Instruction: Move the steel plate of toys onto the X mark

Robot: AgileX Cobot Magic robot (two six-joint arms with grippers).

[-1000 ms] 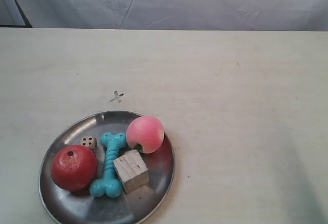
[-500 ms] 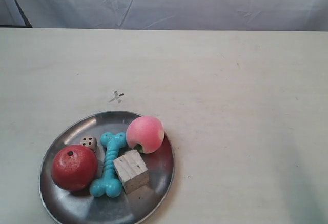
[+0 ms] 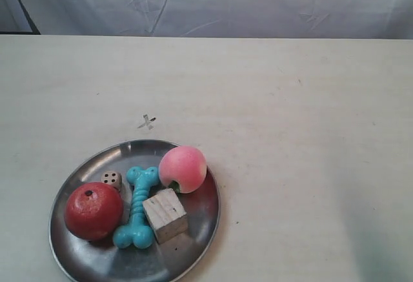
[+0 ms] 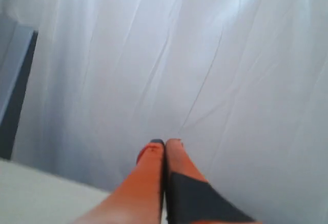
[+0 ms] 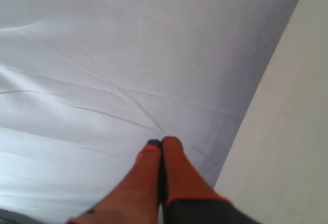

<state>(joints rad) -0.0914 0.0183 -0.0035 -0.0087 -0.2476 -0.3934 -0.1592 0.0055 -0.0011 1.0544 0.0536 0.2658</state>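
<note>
The steel plate (image 3: 193, 250) lies at the lower left of the exterior view, its near edge cut off by the frame. On it rest a red ball-like fruit (image 3: 93, 210), a pink peach (image 3: 182, 168), a turquoise bone (image 3: 137, 207), a pale wooden cube (image 3: 165, 215) and a small die (image 3: 111, 179). The X mark (image 3: 147, 122) is drawn on the table just beyond the plate's far rim. Neither arm shows in the exterior view. My left gripper (image 4: 165, 142) is shut with nothing in it, facing the white cloth. My right gripper (image 5: 158, 142) is likewise shut and holds nothing.
The pale table (image 3: 290, 133) stretches to the right and back. A white cloth backdrop (image 3: 226, 1) hangs behind its far edge, with a dark strip (image 3: 19, 8) at the far left. A faint shadow lies on the table at the lower right.
The plate and toys have not moved. Only the faint shadow at the lower right of the table has shifted a little.
</note>
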